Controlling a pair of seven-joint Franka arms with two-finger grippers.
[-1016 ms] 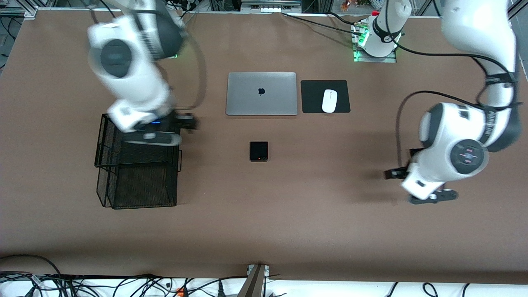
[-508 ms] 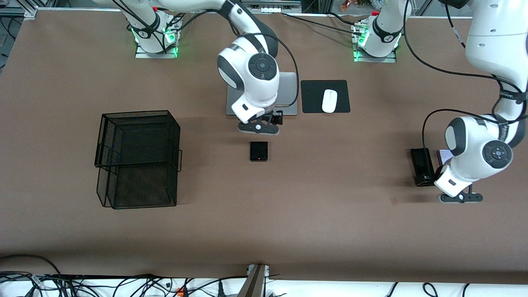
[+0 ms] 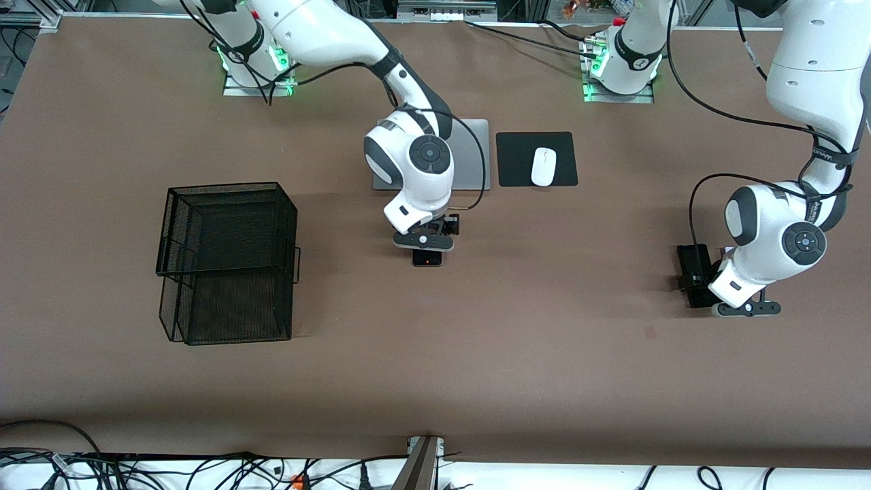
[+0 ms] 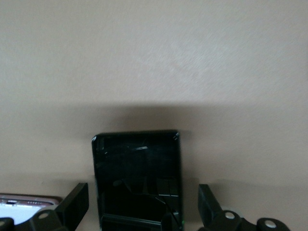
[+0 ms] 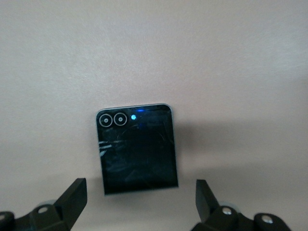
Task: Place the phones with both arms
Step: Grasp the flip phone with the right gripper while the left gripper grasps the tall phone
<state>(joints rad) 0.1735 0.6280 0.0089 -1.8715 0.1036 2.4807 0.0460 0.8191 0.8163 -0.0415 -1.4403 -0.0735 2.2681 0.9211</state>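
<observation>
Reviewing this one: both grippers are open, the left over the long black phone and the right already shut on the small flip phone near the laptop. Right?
Not quite. The right gripper is not shut on the flip phone: the right wrist view shows its fingers spread wide on either side, touching nothing. The left gripper is indeed open over the long black phone.

The whole table (image 3: 435, 381) is seen from a high front camera facing the bases, while the flip phone (image 5: 137, 149) and the slim black phone (image 4: 138, 180) are shown close from each wrist.
</observation>
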